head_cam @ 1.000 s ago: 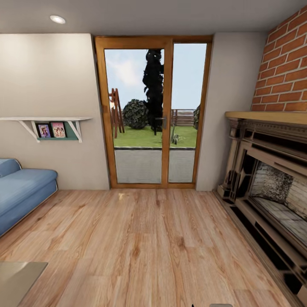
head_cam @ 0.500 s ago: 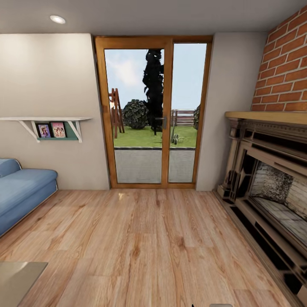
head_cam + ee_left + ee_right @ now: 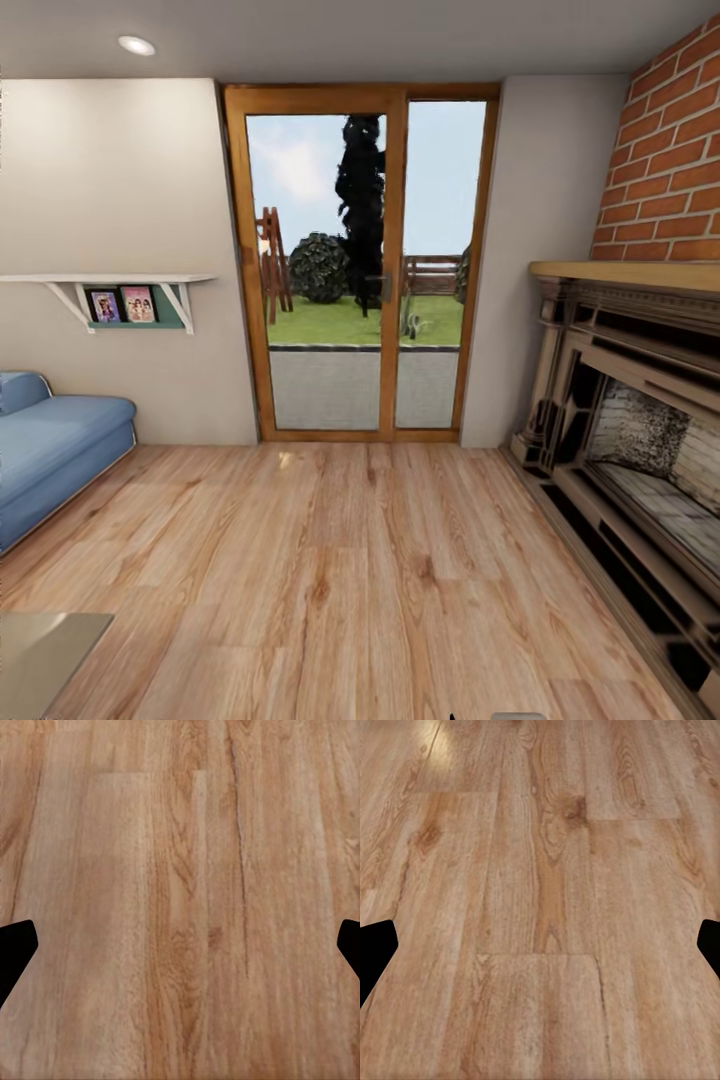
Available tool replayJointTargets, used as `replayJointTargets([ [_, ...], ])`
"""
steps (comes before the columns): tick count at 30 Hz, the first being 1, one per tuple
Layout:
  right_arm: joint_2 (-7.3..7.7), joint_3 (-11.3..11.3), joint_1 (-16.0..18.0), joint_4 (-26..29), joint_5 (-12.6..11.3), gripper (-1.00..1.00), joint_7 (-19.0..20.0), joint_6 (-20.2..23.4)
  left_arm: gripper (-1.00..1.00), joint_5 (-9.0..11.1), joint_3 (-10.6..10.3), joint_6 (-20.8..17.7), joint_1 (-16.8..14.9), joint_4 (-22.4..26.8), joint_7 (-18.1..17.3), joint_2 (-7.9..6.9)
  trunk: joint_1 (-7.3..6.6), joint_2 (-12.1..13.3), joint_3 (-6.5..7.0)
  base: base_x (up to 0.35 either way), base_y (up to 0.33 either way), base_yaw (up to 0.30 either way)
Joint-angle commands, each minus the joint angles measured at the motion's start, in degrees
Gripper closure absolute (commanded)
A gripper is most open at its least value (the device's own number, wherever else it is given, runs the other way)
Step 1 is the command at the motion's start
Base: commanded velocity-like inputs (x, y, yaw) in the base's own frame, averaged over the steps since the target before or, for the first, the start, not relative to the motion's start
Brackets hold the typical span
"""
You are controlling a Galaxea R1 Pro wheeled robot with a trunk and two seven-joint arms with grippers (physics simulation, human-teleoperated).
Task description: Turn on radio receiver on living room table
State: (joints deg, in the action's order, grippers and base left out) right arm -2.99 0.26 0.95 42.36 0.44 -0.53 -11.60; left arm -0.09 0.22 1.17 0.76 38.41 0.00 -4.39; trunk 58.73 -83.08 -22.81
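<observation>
The radio receiver is out of view. A corner of the glossy grey table (image 3: 40,655) pokes into the head view at the lower left. In the left wrist view, my left gripper (image 3: 180,952) is open, its dark fingertips (image 3: 15,956) wide apart over bare wood plank floor (image 3: 180,870). The right wrist view is much the same: my right gripper (image 3: 540,952) is open, fingertips (image 3: 375,952) at the picture's edges, nothing between them, with only floor (image 3: 547,870) beyond.
Straight ahead is a wood-framed glass door (image 3: 360,270) onto a garden. A dark fireplace (image 3: 630,440) under a brick wall (image 3: 670,160) lines the right side. The blue sofa (image 3: 55,450) and a white wall shelf (image 3: 120,295) are at the left. Wood floor (image 3: 350,580) stretches between.
The whole head view has shifted very slightly, with the sofa end a touch further right, so the camera moved a little. Nothing else has changed.
</observation>
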Motion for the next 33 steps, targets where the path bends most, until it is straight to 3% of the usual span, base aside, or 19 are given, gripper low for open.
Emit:
replayJointTargets([
  [1,0.00,0.00,0.00,0.00,0.00,-1.00,0.00,0.00,-1.00,0.00,-0.01,-0.01,0.01,0.00,0.00,0.00,0.00,0.00,-0.02,0.000,0.000,0.069],
  [33,0.00,0.00,0.01,0.00,0.00,-1.00,0.00,0.00,-1.00,-0.17,0.01,-0.01,0.00,-0.69,0.00,0.56,0.00,0.00,-1.05,0.000,0.000,0.154],
])
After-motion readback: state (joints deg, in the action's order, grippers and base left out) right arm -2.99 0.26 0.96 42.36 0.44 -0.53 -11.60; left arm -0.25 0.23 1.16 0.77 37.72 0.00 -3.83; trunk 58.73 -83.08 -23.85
